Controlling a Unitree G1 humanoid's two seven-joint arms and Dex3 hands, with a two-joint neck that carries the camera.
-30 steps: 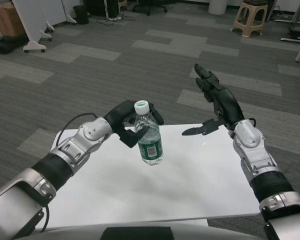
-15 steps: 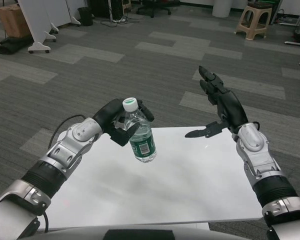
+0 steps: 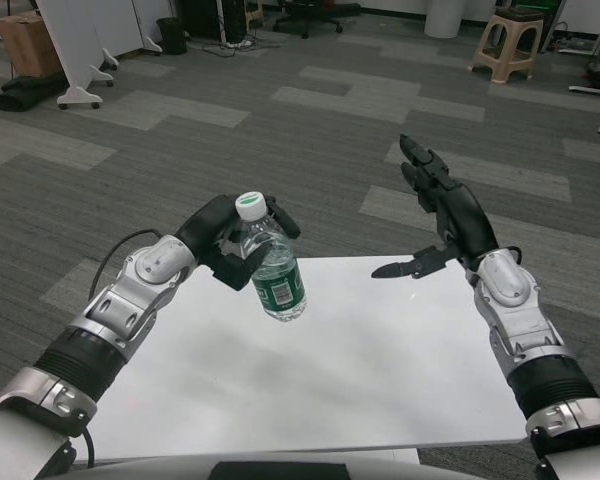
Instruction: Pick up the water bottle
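A clear water bottle with a white cap and green label hangs above the white table, tilted slightly. My left hand grips it around the neck and shoulder, fingers wrapped behind and over the top part. The bottle's base is off the tabletop. My right hand is raised above the table's far right edge, fingers spread and pointing up, thumb sticking out to the left, holding nothing.
Grey carpet lies beyond the table. A beige stool stands far back right, a white panel on wheels and a cardboard box far back left.
My left hand has carried the bottle a little higher and leftward. The right hand has stayed in about the same pose. The camera has shifted slightly.
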